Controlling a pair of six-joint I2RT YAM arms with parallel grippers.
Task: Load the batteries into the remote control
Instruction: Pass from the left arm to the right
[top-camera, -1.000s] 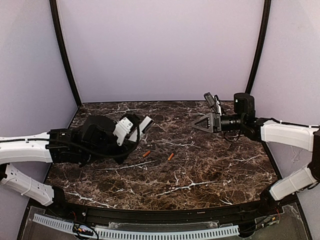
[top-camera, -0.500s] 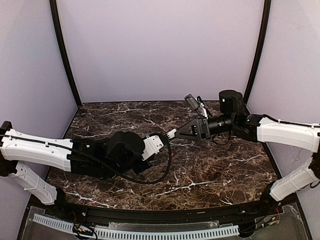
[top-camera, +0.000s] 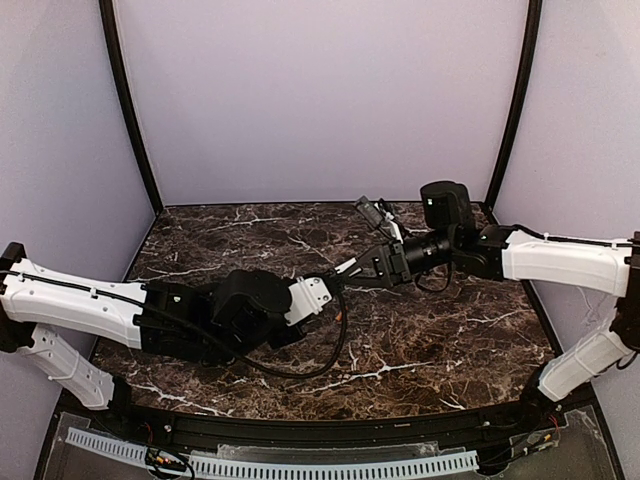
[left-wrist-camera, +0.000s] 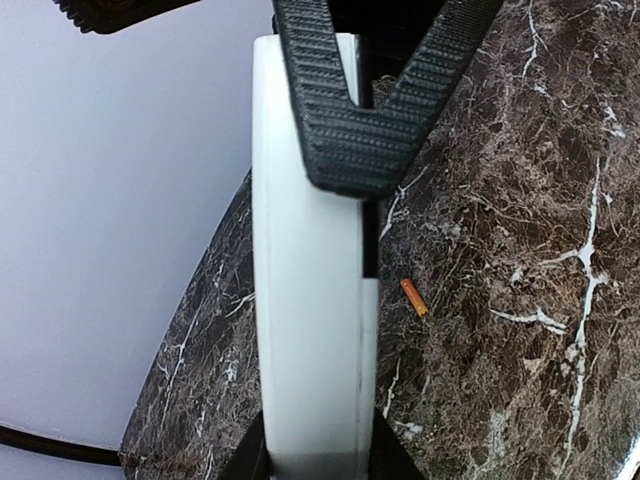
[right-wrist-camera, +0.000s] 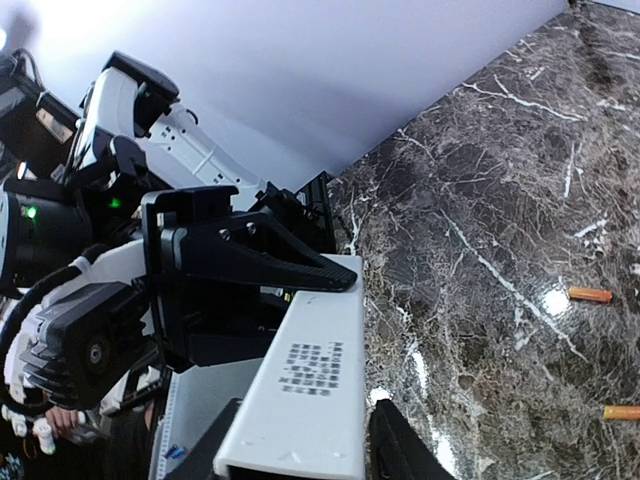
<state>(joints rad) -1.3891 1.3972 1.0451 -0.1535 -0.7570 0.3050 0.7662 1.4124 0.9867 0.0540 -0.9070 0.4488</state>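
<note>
Holding: remote control, by one end
Left gripper: closed on it
Right gripper: closing on it
Batteries: on table, midway between side edges

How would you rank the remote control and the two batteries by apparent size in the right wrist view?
1. remote control: largest, though nearest the camera.
2. upper battery and lower battery: alike; the lower one touches the frame edge, so tied.
</note>
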